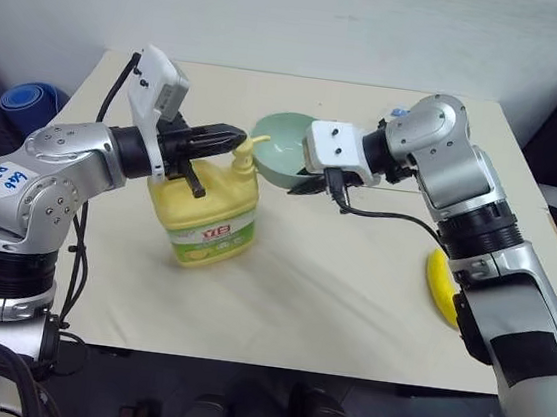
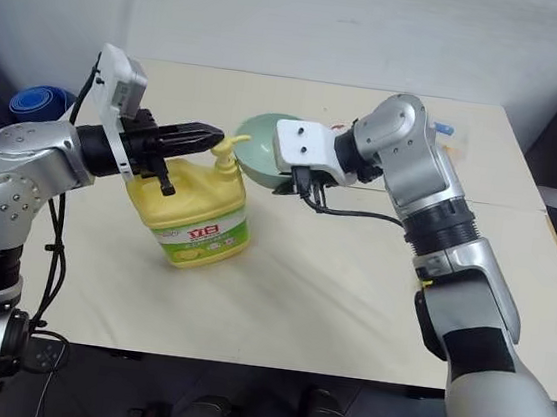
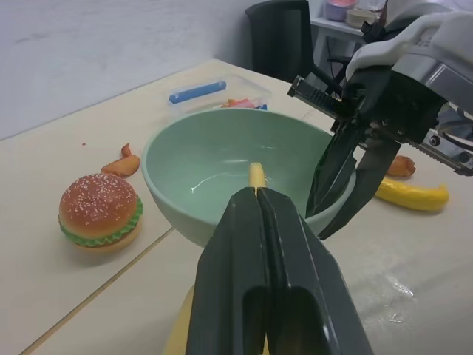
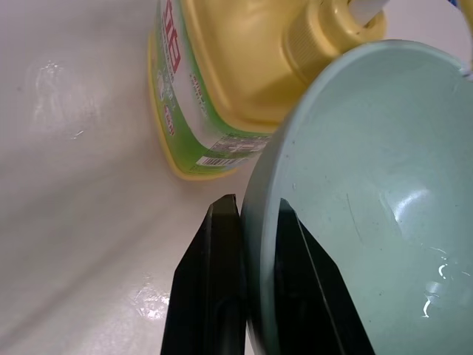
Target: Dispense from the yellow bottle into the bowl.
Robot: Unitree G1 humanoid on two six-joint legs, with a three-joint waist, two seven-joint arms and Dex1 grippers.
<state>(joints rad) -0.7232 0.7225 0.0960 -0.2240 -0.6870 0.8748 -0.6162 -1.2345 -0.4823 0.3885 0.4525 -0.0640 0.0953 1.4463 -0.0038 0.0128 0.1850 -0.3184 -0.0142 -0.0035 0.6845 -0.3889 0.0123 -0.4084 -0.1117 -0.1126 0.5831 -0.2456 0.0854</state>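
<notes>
Standing on the counter (image 1: 348, 307), the yellow bottle (image 1: 205, 216) has its pump under the left gripper (image 1: 234, 140) — we see those jaws fully closed and holding nothing. Right gripper (image 4: 251, 222) — jaws pinched on the bowl's (image 1: 283, 147) rim, tilting it just beside the spout.

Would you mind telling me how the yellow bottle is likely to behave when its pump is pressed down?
The bottle looks squat and wide-based on the table, so it probably won't tip. Its plastic walls may flex slightly. The shut left hand sits over the pump, whose smooth top could let the fingers slide off.
</notes>
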